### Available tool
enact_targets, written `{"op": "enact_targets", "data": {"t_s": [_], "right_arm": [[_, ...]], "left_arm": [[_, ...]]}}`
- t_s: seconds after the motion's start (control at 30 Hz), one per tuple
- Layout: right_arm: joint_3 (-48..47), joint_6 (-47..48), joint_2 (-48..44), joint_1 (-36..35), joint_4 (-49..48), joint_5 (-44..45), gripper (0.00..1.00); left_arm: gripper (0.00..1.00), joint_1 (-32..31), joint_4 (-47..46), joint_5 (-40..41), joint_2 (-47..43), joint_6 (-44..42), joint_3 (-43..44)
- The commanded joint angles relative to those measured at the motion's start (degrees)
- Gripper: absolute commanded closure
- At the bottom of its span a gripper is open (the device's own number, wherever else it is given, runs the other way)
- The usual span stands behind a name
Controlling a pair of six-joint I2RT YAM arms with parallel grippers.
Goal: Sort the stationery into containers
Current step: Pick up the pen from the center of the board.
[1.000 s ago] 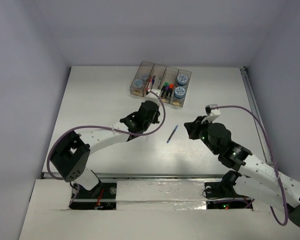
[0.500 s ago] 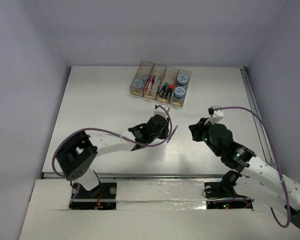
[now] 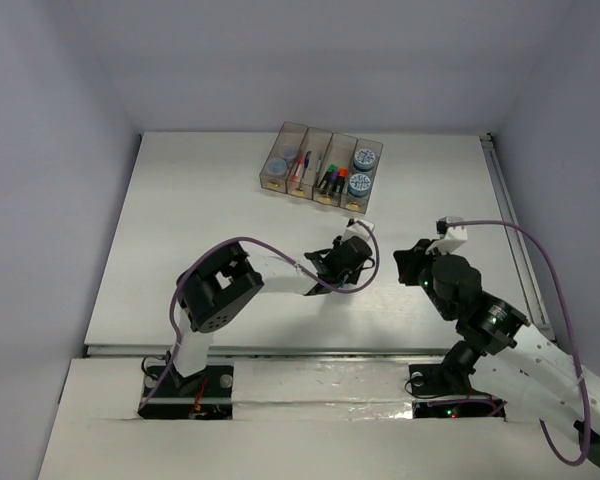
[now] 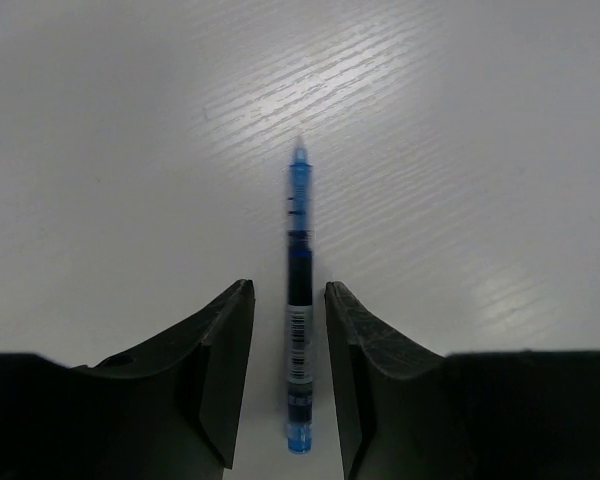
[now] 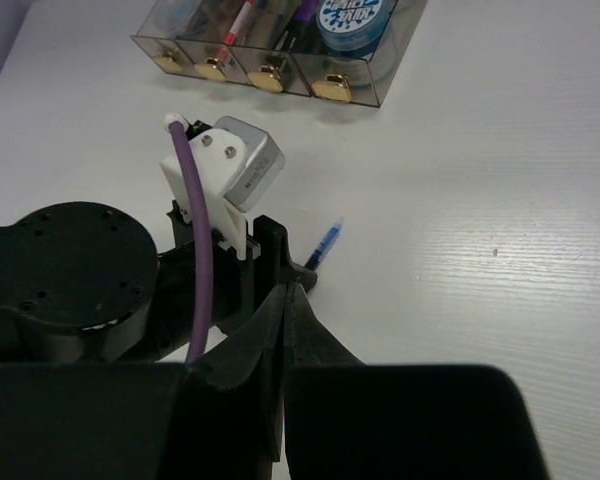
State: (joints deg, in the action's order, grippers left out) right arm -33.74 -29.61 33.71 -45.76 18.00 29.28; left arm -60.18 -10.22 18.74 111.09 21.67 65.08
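Down on the white table [image 3: 200, 200], between the two arms and well short of the containers [image 3: 320, 172], lies the one loose piece of stationery we can find: a thin blue pen [image 4: 299, 290]. From the left wrist view we see it flat on the tabletop, its pointed tip away from the camera and its barcode-labelled end toward it. It runs straight up the channel between the two dark fingers [image 4: 220, 370] of the left gripper [image 4: 288, 288]. Those fingers stand apart, one on each side of the barrel with a sliver of table showing on both sides, so the jaws are parted and not clamping the pen. From overhead the left arm [image 3: 270, 275] reaches across to the right, and its gripper hides most of the pen. The right gripper [image 5: 290, 292] hovers just to the right of it. In the right wrist view its fingers are pressed together with nothing between them, pointing at the left gripper's head, where the pen's blue tip pokes out. A purple cable [image 5: 202, 250] loops past the white camera block [image 5: 228, 172] on the left wrist. Toward the far edge, the four joined smoky bins hold sorted items — blue-grey rolls [image 3: 365, 158] in the leftmost and rightmost bins, a pink pen [image 3: 298, 168] in the second, and highlighters [image 3: 331, 178] in the third.
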Motion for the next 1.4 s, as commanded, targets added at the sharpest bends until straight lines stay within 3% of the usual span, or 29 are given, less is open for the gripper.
{"op": "enact_targets", "data": {"t_s": [0.0, 0.27, 0.47, 0.5, 0.53, 0.63, 0.67, 0.77, 0.87, 0.9, 0.93, 0.97, 1.0, 1.03, 1.27, 1.37], "right_arm": [[-1.6, -0.37, -1.46, 0.23, 0.2, 1.92, 1.0], [-1.07, -0.54, -2.34, 0.23, -0.86, 1.57, 1.0], [-1.42, -0.63, -2.25, 0.23, -1.47, 2.01, 1.0], [-1.42, -0.8, -2.34, 0.23, -1.56, 1.92, 0.99], [-1.25, -0.8, -2.34, 0.23, -1.65, 2.01, 0.98], [-1.16, -1.07, -2.25, 0.23, -1.48, 1.75, 0.84], [-0.9, -0.89, -2.16, 0.23, -1.56, 1.57, 0.69], [-1.07, -1.07, -1.55, 0.23, -1.65, 0.87, 0.46], [-1.77, -0.89, 0.03, 0.23, -2.27, -0.71, 0.38], [-1.77, -0.98, 0.56, 0.23, -2.88, -1.5, 0.43], [-1.6, -1.42, 0.82, 0.23, -3.58, -1.85, 0.55], [-1.25, -1.51, 1.26, 0.23, -4.54, -2.55, 0.85], [-0.81, -1.42, 1.61, 0.23, -7.16, -4.65, 0.96], [-0.2, -1.59, 2.31, 0.23, -8.41, -5.8, 1.0], [-0.19, -6.42, 24.44, 0.23, -23.78, -19.94, 1.0], [-2.29, -7.92, 34.99, -0.3, -28.8, -21.02, 0.96]], "left_arm": [[0.68, 0.07, 1.87, 4.28, 1.14, -1.72, 2.42], [0.72, -0.98, 2.13, 6.05, 3.17, -2.95, 1.28], [0.93, -2.13, 2.22, 6.39, 4.93, -2.69, 0.23], [1.0, -2.13, 1.87, 7.09, 4.67, -2.69, -0.47], [1.0, -2.13, 1.87, 7.79, 4.58, -2.86, -0.83], [1.0, -2.13, 0.82, 10.52, 1.6, -3.39, -2.85], [1.0, -2.13, 0.55, 10.7, 0.37, -3.39, -3.37], [1.0, -2.13, -0.59, 11.32, -7.27, -3.48, -6.27], [1.0, -2.13, -0.86, 11.14, -17.98, -2.51, -8.12], [1.0, -2.13, -0.86, 10.88, -23.67, -2.25, -9.43], [1.0, -1.44, -0.6, 10.96, -26.51, -1.73, -9.97], [1.0, -0.91, 0.28, 11.66, -29.15, -1.28, -11.19], [1.0, -0.38, 0.81, 12.1, -34.39, -1.02, -11.99], [1.0, 0.15, 1.42, 12.46, -37.23, -0.67, -12.69], [1.0, 5.51, 9.41, 12.55, -57.81, 0.83, -18.23], [1.0, 6.83, 13.29, 12.72, -64.4, 1.53, -19.46]]}}
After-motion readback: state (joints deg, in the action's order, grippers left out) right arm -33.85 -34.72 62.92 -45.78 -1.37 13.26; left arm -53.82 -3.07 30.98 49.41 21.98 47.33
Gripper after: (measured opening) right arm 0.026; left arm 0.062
